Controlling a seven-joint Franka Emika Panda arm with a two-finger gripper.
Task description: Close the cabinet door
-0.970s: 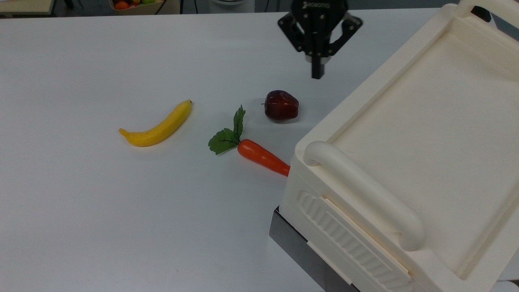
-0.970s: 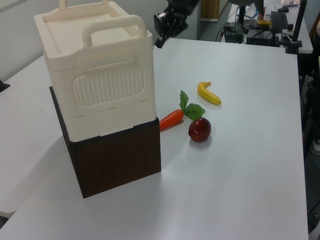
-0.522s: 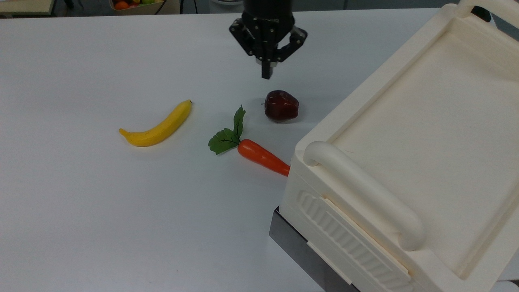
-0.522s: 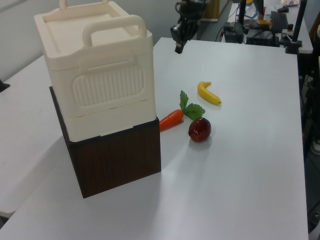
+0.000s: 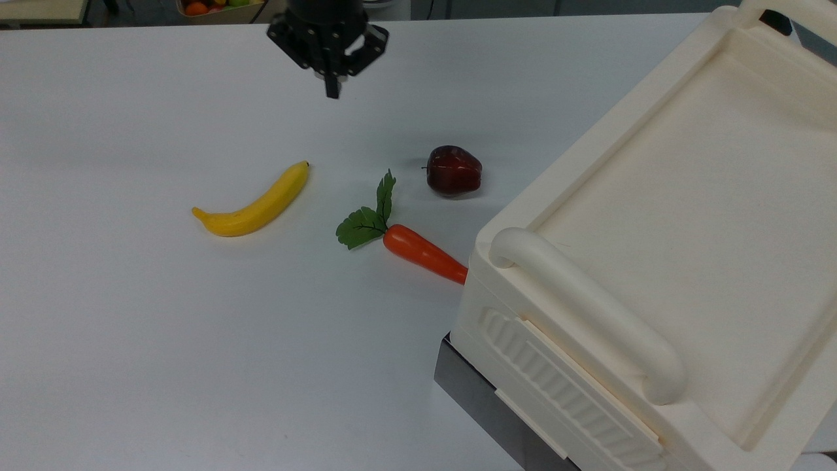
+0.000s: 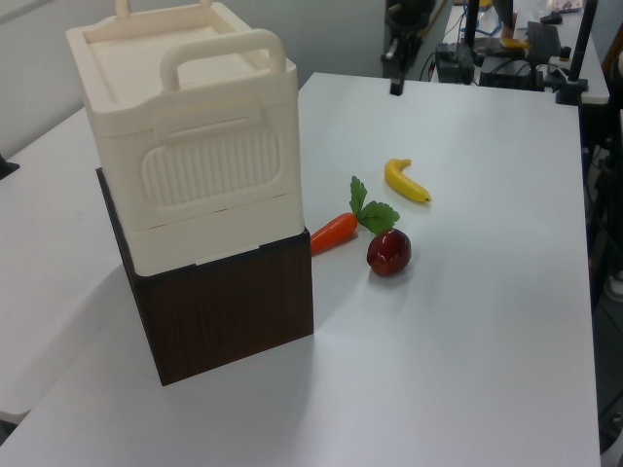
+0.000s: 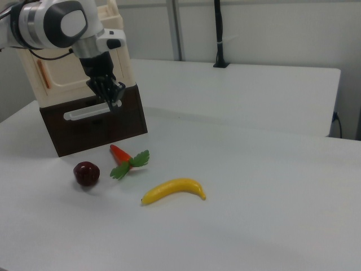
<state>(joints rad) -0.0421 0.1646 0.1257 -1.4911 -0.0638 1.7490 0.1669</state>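
Reading the top view as a clock face, nearest us at four o'clock stands the cabinet (image 5: 654,216), cream, on its dark base (image 6: 229,311). The cabinet door (image 7: 59,76) shows in the right view at ten o'clock, on the side turned toward the fruit, and as far as we can judge it lies flat against the body. We cannot tell whether it is fully latched. Just past the cabinet, at the top view's centre, the carrot (image 5: 425,254) lies with its tip against the base. The banana (image 5: 255,203) is at nine o'clock and the apple (image 5: 454,171) at about one. Farthest off, at eleven, the gripper (image 5: 333,91) hangs above the table (image 5: 131,327) with its fingers pinched together, holding nothing, well apart from the cabinet. If the door needs another push, we think a low path back would sweep the apple or the carrot. A closed tip striking the panel off-centre could also slide along the smooth plastic, or shove the whole box on its base. The table is plain white and matte. Beyond its far edge a box of fruit (image 5: 219,8) sits at eleven o'clock, and the right view shows a second white table (image 7: 254,96), a black post (image 7: 219,34) and a grey wall.
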